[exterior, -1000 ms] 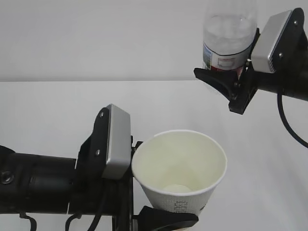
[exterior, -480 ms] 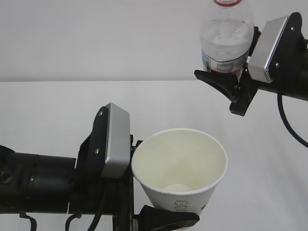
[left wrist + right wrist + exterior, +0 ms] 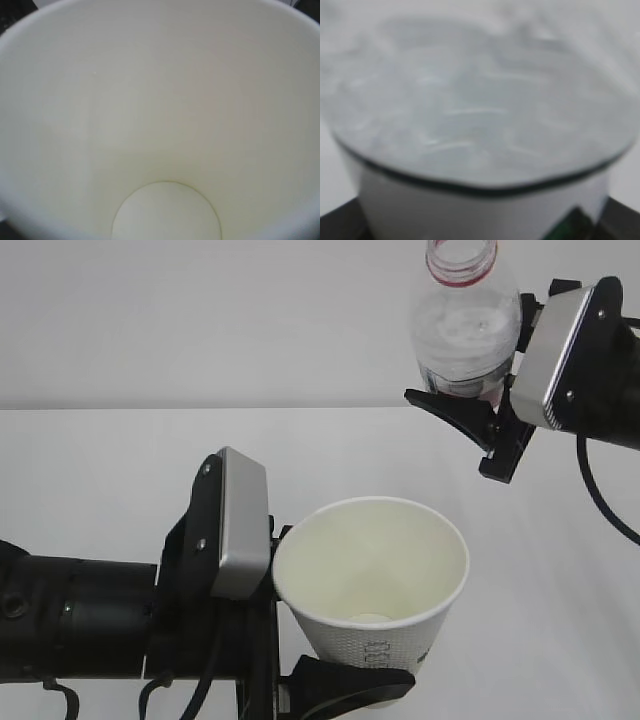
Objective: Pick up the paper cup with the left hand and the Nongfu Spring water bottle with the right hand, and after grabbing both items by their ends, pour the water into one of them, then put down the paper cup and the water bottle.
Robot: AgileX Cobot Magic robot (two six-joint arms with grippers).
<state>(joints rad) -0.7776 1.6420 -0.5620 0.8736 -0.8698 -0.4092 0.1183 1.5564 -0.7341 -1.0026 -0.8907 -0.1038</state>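
The paper cup sits upright, clamped in the left pincer above the white worktop. Up and right of the cup, well apart, the right pincer is clamped on the Nongfu Spring water bottle, uncapped and slightly tilted.

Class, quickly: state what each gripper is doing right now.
Left gripper: closed on the paper cup.
Right gripper: closed on the Nongfu Spring water bottle.
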